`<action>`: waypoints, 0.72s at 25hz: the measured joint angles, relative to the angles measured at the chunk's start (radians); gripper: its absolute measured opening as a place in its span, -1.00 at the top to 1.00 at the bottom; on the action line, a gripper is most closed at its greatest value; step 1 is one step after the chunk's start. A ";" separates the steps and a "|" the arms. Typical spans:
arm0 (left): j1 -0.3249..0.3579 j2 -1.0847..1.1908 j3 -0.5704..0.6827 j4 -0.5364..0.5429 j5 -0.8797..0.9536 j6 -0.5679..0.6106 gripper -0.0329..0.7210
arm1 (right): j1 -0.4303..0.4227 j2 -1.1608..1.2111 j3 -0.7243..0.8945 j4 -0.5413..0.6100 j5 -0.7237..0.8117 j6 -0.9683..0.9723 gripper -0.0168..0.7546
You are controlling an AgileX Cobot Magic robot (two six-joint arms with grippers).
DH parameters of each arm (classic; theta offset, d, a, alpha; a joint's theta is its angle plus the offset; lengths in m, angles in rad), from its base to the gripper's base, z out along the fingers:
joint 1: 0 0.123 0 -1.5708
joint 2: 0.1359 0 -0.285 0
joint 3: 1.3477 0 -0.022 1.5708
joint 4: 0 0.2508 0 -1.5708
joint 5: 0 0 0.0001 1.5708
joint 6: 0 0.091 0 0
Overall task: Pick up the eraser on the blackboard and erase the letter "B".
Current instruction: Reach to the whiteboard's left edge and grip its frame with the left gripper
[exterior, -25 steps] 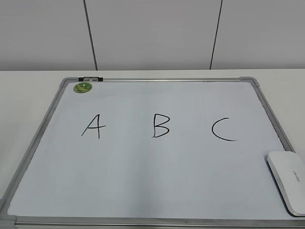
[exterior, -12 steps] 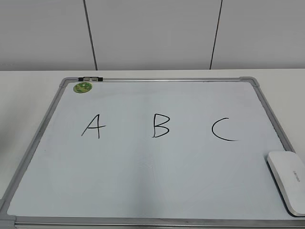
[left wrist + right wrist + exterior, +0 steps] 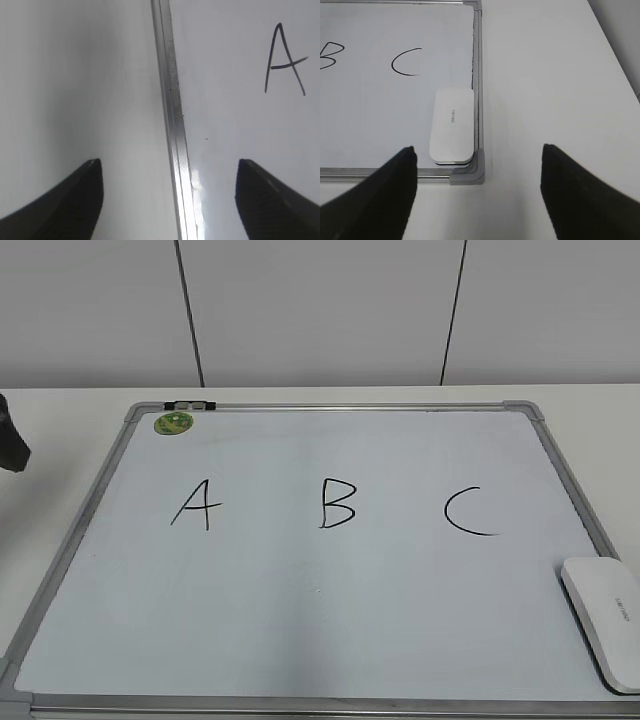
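Note:
The blackboard (image 3: pixel 330 620) is a white board with a silver frame, lying flat and bearing black letters A, B and C. The letter "B" (image 3: pixel 338 503) is in the middle; its edge shows in the right wrist view (image 3: pixel 331 55). The white eraser (image 3: pixel 605 615) lies on the board's near right corner, against the frame. In the right wrist view the eraser (image 3: pixel 451 125) lies ahead of my open, empty right gripper (image 3: pixel 477 147), which hovers off the board's corner. My left gripper (image 3: pixel 168 161) is open and empty above the board's left frame (image 3: pixel 172 115).
A small round green magnet (image 3: pixel 173 423) sits at the board's far left corner. A dark part of the left arm (image 3: pixel 12 440) shows at the left edge. The letter A (image 3: pixel 285 62) and the letter C (image 3: pixel 405 62) flank the B. A grey corner cap (image 3: pixel 470 175) sits beside the eraser.
A dark part of the left arm has come into the exterior view at the left edge. The eraser and the letters have not moved.

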State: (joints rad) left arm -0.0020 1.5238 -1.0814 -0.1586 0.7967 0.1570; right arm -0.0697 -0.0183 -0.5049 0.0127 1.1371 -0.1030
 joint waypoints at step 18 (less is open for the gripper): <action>-0.029 0.378 -0.172 -0.022 -0.003 0.028 -0.47 | 0.000 0.000 0.000 0.000 0.000 0.000 -0.58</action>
State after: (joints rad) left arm -0.0308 1.9014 -1.2533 -0.1804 0.7933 0.1853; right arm -0.0697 -0.0183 -0.5049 0.0127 1.1371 -0.1030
